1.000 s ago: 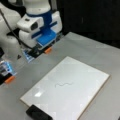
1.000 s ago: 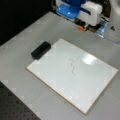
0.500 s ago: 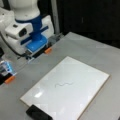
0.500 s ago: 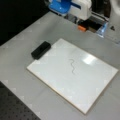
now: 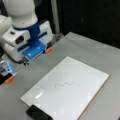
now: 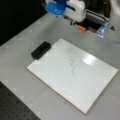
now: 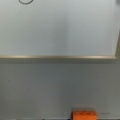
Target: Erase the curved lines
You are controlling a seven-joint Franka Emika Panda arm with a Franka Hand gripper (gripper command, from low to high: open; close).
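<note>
The curve lines are one thin dark wavy stroke [image 5: 63, 85] near the middle of the white board [image 5: 82, 75], seen in both front views: stroke [image 6: 72, 66], board [image 6: 95, 87]. My gripper [image 5: 35, 52], a white hand with a blue front, hangs above the grey table beyond the board's far edge, apart from the board and holding nothing I can see. In a front view it sits at the top [image 6: 61, 8]. The wrist view shows the board's brown edge [image 7: 57, 57] and a bit of the dark stroke [image 7: 25, 2] at the top.
A black block eraser [image 5: 37, 113] lies on the table against one short edge of the board, also seen as the eraser [image 6: 40, 50]. Small orange pieces [image 5: 48, 50] [image 6: 81, 27] sit by the robot's base. Grey table [image 6: 22, 40] surrounds the board.
The arm has shifted toward the left in both front views over the last second, staying off the board. The stroke and the eraser have not changed.
</note>
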